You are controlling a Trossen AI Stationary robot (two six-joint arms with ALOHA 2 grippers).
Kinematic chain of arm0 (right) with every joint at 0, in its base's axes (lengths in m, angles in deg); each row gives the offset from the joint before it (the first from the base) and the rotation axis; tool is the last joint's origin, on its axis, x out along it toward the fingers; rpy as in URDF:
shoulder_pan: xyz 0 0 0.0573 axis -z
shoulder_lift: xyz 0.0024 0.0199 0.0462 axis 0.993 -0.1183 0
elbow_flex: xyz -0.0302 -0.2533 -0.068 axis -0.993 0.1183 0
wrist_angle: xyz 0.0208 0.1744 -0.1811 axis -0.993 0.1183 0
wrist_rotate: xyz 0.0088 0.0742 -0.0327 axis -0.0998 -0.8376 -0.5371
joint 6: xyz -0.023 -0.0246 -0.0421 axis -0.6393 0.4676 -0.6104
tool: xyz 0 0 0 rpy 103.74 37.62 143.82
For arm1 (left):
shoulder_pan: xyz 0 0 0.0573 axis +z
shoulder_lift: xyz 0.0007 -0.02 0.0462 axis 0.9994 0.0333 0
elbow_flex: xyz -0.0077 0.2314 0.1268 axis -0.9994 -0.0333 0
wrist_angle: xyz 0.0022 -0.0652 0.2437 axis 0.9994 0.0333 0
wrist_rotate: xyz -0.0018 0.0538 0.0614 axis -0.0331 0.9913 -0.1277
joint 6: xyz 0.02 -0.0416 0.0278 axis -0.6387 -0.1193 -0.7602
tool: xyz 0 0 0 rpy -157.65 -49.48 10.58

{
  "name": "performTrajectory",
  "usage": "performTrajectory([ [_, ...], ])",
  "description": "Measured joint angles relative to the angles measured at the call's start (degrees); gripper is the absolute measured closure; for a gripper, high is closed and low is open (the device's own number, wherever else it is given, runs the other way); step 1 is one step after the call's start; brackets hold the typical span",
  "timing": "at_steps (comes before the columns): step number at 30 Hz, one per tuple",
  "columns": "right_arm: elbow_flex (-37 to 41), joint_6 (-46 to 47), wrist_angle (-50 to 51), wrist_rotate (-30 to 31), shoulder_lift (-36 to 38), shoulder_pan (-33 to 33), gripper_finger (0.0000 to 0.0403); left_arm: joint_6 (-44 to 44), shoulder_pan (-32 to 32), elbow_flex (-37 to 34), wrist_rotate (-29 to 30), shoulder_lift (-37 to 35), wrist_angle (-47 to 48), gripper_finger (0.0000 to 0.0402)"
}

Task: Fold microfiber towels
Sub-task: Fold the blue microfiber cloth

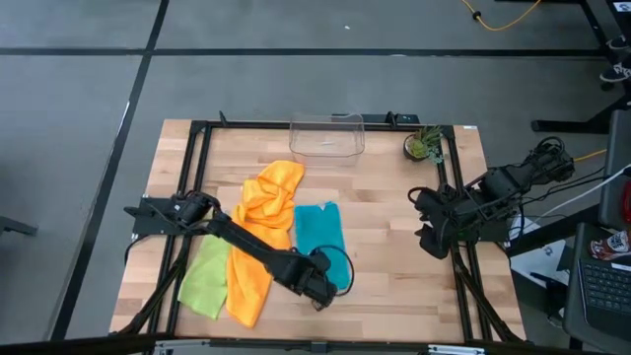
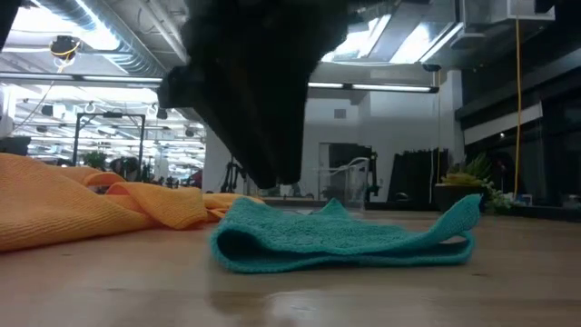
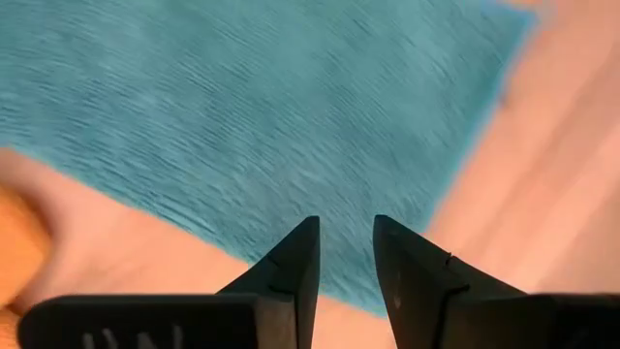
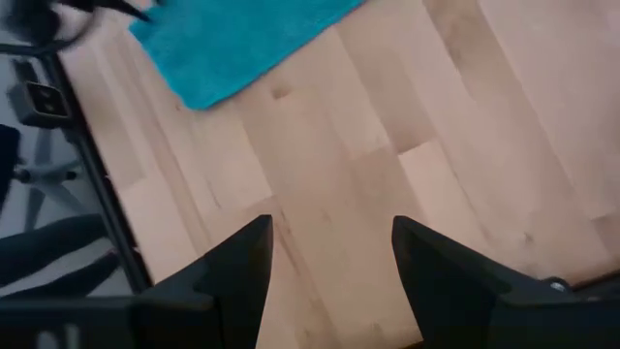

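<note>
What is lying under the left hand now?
Under the left hand lies the folded teal microfiber towel on the wooden table. Anything beneath the towel is covered.

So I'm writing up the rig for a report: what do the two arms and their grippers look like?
Both arms are dark, jointed and matte. The left arm is slim and black. The right arm trails a bundle of black cables. The left gripper has two black wedge-shaped fingers tapering to narrow tips, with faint white lettering on the body behind them. The right gripper has similar broad black tapered fingers.
</note>
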Motion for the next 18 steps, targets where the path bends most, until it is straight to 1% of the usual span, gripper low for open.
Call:
performTrajectory([
  [3,0.0,0.1,-0.8,1.0,0.0,-0.6,0.0187,2.5,2.7,0.0,0.9,0.0,2.7,0.0308],
  [6,0.0,0.2,-1.7,3.5,0.0,-0.8,0.0187,1.4,5.7,0.0,2.6,0.0,4.9,0.0308],
  [9,0.0,0.5,-2.7,6.0,0.0,-0.8,0.0187,-3.4,9.3,0.0,3.0,0.0,5.1,0.0308],
  [12,0.0,1.7,-2.8,8.9,0.0,-0.7,0.0187,-9.6,13.2,0.2,2.1,1.8,3.4,0.0308],
  [14,0.0,2.8,-2.8,9.5,0.0,-0.7,0.0187,-12.6,15.3,0.1,0.1,3.7,2.4,0.0308],
  [18,0.0,2.8,-2.8,9.5,0.0,-0.7,0.0187,-17.7,17.4,0.2,-1.6,4.7,-4.4,0.0308],
])
